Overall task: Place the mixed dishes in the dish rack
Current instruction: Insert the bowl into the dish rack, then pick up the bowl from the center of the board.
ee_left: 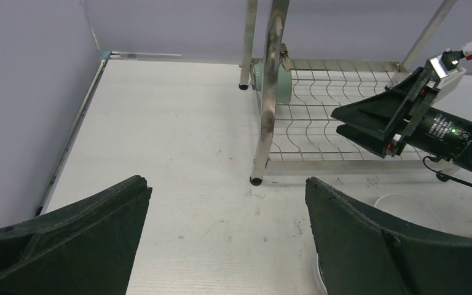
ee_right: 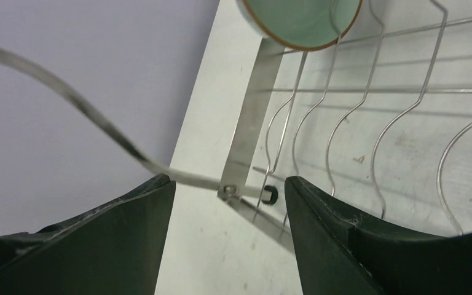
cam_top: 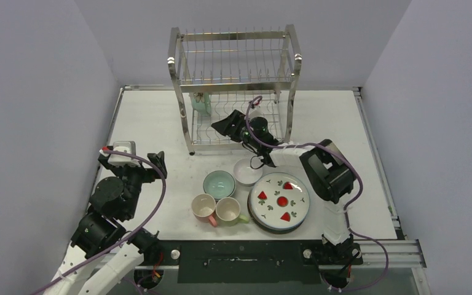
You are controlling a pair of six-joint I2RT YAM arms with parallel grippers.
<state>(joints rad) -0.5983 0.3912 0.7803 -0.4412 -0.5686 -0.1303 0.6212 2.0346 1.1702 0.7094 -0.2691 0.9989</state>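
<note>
The dish rack (cam_top: 233, 86) stands at the back of the table. A mint-green bowl (cam_top: 201, 103) leans on edge at the left end of its lower tier, also seen as the bowl (ee_right: 295, 21) and the bowl (ee_left: 271, 83). My right gripper (cam_top: 220, 127) reaches into the lower tier, open and empty, just right of that bowl. On the table in front lie a mint bowl (cam_top: 219, 183), a white bowl (cam_top: 246, 172), a pink mug (cam_top: 204, 208), a green mug (cam_top: 228, 211) and a strawberry plate (cam_top: 278, 200) on top of another plate. My left gripper (cam_top: 153, 163) hovers open and empty at the left.
The rack's front-left leg (ee_left: 264, 123) stands ahead of my left gripper (ee_left: 227, 209), with the right gripper (ee_left: 369, 123) beyond it. Wavy wire dividers (ee_right: 375, 123) lie beneath my right gripper (ee_right: 228, 190). Walls close in on the left, back and right.
</note>
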